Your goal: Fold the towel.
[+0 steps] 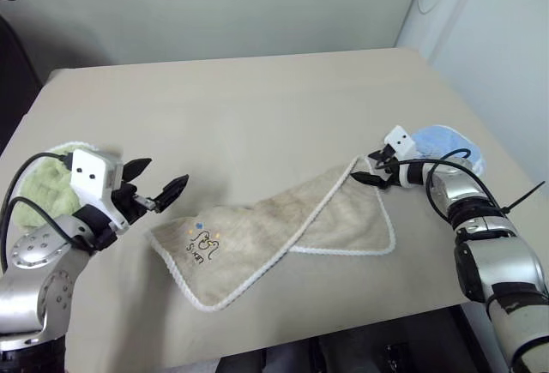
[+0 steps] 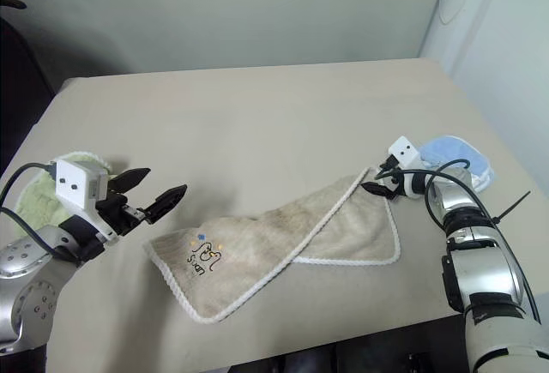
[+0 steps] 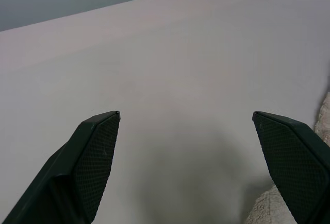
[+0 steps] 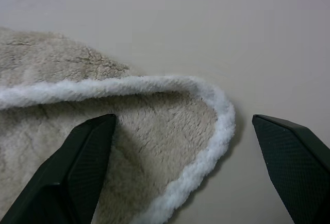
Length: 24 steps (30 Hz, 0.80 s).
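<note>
At lower left of the head view, the left gripper hovers level with fingers spread, empty, just beside the towel. At right, the right gripper angles down over the towel's far corner, fingers spread. The beige, white-edged towel lies loosely folded at the bench's lower centre, logo up.

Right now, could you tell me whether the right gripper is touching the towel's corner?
Cannot tell. In the right wrist view the right gripper stands open around the towel corner, one finger overlapping the pile, but no view shows contact or a gap plainly.
</note>
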Each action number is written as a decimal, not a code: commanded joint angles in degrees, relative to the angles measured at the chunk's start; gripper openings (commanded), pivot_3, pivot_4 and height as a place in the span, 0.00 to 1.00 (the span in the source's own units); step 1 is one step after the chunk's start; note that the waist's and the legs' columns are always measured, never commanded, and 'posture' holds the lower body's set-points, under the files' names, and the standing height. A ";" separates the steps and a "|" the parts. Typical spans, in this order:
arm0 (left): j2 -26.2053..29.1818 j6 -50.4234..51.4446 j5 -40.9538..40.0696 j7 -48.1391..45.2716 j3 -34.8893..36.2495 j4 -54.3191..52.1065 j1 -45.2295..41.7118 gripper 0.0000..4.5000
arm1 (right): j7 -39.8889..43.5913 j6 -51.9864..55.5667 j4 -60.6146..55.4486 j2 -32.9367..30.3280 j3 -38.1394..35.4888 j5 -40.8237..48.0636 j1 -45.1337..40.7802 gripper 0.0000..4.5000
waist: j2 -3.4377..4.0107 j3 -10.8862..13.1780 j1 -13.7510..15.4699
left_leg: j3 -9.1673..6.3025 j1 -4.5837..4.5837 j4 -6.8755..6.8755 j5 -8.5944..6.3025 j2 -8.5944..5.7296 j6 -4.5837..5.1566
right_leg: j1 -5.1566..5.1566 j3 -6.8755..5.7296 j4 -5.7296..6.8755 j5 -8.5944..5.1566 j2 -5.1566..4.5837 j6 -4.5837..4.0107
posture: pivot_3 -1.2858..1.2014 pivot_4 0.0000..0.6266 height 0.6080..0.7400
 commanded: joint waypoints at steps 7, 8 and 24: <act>-0.13 -1.60 -0.62 -1.15 -0.08 -1.99 -0.87 1.00 | -0.04 -1.51 1.32 0.35 -1.82 0.14 -1.96 0.41 | 0.00 0.00 -0.07 | 0.01 -0.01 0.01 -0.01 0.00 -0.01 | -0.01 0.00 0.04 -0.01 -0.01 -0.02 | 0.52 0.24 1.00; -0.07 -1.60 -0.62 -1.36 -0.18 -2.05 -0.80 1.00 | 0.04 -1.33 1.18 0.25 -2.03 0.34 -1.85 0.33 | 0.00 0.00 -0.08 | 0.01 -0.01 0.01 -0.01 0.00 0.00 | -0.01 0.00 0.04 -0.01 -0.02 -0.02 | 0.52 0.24 1.00; 19.29 -4.32 0.38 -30.43 -9.69 -10.95 10.70 1.00 | -3.88 -2.94 0.65 0.30 -2.12 -1.48 -0.40 0.01 | 0.01 -0.01 0.09 | -0.02 -0.05 0.03 -0.36 0.06 0.33 | -0.14 -0.03 0.24 -0.10 0.01 -0.18 | 0.52 0.24 1.00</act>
